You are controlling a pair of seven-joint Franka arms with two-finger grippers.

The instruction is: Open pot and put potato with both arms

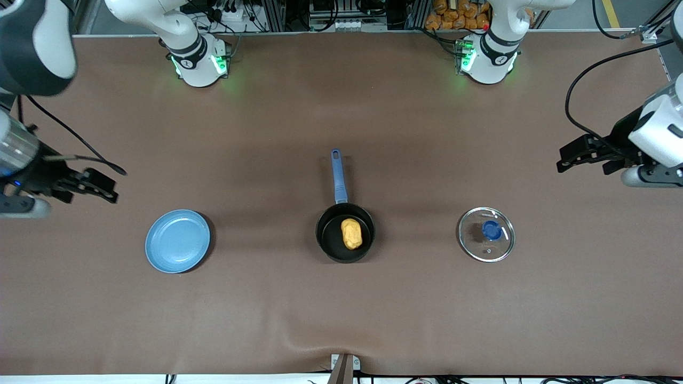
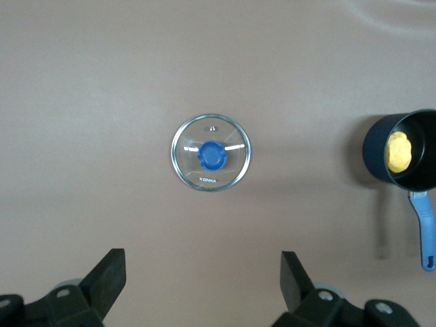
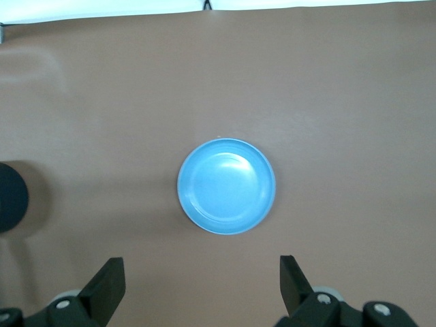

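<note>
Light-blue plate [image 1: 177, 241] lies flat toward the right arm's end of the table, nothing on it. Pot [image 1: 345, 232] stands at mid-table, uncovered, its blue handle [image 1: 338, 176] pointing toward the robots' bases; the potato [image 1: 351, 233] lies inside on the black floor of the pot, roughly centred. Glass lid [image 1: 486, 234] with blue knob [image 1: 491, 230] rests flat on the table toward the left arm's end, knob up, well apart from the pot. Plate, pot and lid sit in one row, about equally near the front camera. Right gripper [image 1: 101, 186] hangs in the air over bare table toward the right arm's end, near the plate but clear of it; its fingers [image 3: 105, 286] are spread wide with nothing between them, and its wrist view looks straight down on the plate. Left gripper [image 1: 573, 158] hangs over bare table at the left arm's end, clear of the lid; fingers [image 2: 109, 272] likewise spread wide, nothing held, lid centred in its wrist view. Table [image 1: 341, 309] is covered in a brown mat with a slight wrinkle at the edge nearest the front camera. Both bases glow green; cables, metal framing and a heap of orange items [image 1: 456, 15] lie past the table edge by the bases.
</note>
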